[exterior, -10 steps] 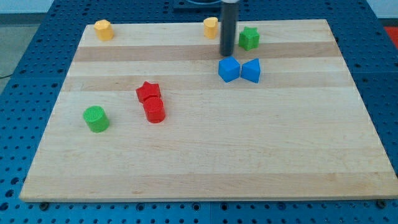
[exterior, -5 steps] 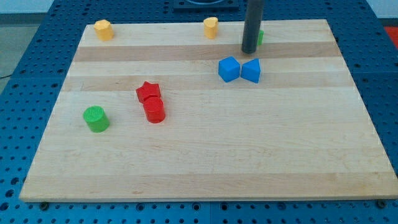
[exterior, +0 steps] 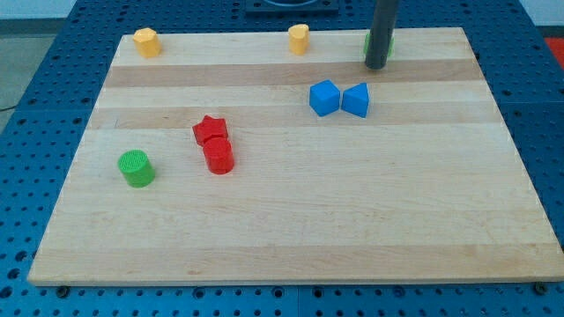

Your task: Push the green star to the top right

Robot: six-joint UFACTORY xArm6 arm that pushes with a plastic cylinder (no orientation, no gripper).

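The green star [exterior: 369, 42] stands near the board's top edge, right of centre. My dark rod covers most of it, so only thin green slivers show on either side. My tip [exterior: 376, 66] rests on the board right at the star's near side, above the two blue blocks; whether it touches the star cannot be told.
Two blue blocks [exterior: 324, 98] [exterior: 356, 99] sit side by side just below my tip. Yellow blocks stand at the top left [exterior: 145, 41] and top centre [exterior: 299, 39]. A red star [exterior: 210, 130], a red cylinder [exterior: 218, 156] and a green cylinder [exterior: 136, 167] sit at the left.
My rod has moved to the view's right along the top of the board, from left of the green star to in front of it. The star has shifted right with it and is now mostly hidden.
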